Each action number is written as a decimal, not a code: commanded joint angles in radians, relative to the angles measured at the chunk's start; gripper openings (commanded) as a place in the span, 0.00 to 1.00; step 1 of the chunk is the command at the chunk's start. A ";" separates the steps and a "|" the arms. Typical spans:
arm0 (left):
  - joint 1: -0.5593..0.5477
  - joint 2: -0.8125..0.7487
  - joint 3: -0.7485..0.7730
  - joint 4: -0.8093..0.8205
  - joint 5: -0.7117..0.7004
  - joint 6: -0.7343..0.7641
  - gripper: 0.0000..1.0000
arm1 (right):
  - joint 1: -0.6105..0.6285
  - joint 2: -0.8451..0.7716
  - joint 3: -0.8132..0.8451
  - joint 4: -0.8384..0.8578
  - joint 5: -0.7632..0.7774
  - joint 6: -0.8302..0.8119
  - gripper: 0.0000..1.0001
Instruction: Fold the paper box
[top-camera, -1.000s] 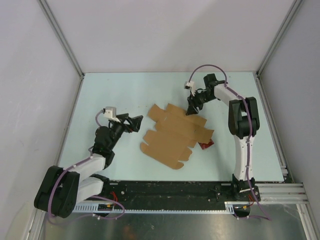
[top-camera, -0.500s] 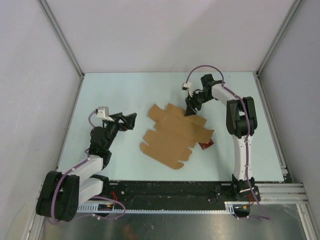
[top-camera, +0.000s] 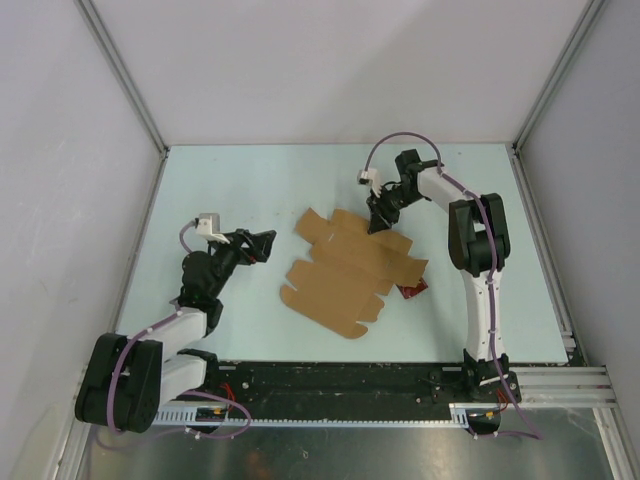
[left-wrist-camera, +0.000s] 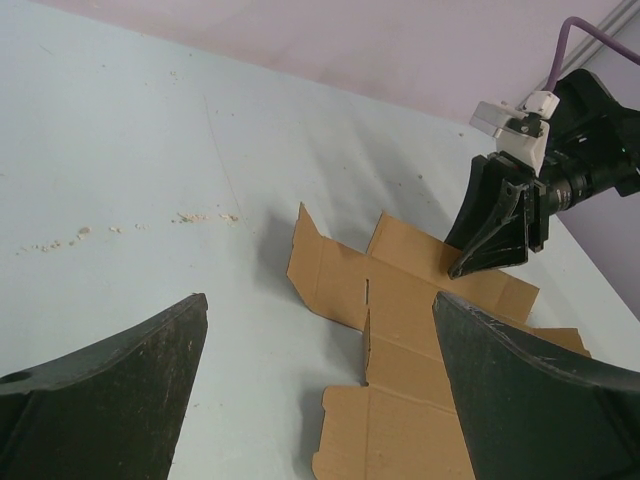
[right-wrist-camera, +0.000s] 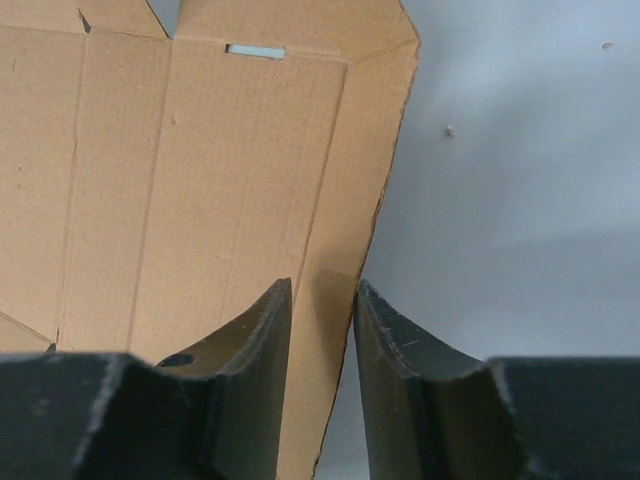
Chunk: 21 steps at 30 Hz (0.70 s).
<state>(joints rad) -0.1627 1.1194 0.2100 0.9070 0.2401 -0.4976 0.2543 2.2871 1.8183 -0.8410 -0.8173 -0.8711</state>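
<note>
While the flat, brown, die-cut cardboard paper box (top-camera: 350, 270) lies unfolded mid-way across the pale table (top-camera: 250, 180), the right gripper (top-camera: 377, 223) straddles its far-right flap edge, jaws narrow and grip unclear, seemingly to lift it, and the left gripper (top-camera: 262, 245) hovers wide open just left.

The pale tabletop (top-camera: 250, 180) carries the paper box (top-camera: 350, 270), a flat brown unfolded sheet just right of the left tool (top-camera: 268, 244). A small red packet (top-camera: 413, 290) lies at its edge, nearer than the right tool (top-camera: 377, 226). Crumbs (left-wrist-camera: 200, 217) lie scattered.
</note>
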 joint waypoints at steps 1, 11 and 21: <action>0.005 -0.009 0.017 0.020 0.008 -0.001 0.99 | 0.003 0.018 0.041 -0.029 0.001 -0.023 0.33; 0.006 -0.009 0.023 0.016 0.004 -0.007 1.00 | 0.007 0.006 0.030 -0.046 -0.011 -0.035 0.11; 0.006 -0.007 0.048 0.015 0.048 -0.015 0.99 | 0.000 -0.135 -0.097 0.063 0.036 0.000 0.00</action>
<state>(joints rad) -0.1627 1.1194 0.2119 0.9066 0.2489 -0.4980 0.2562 2.2658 1.7836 -0.8433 -0.8192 -0.8867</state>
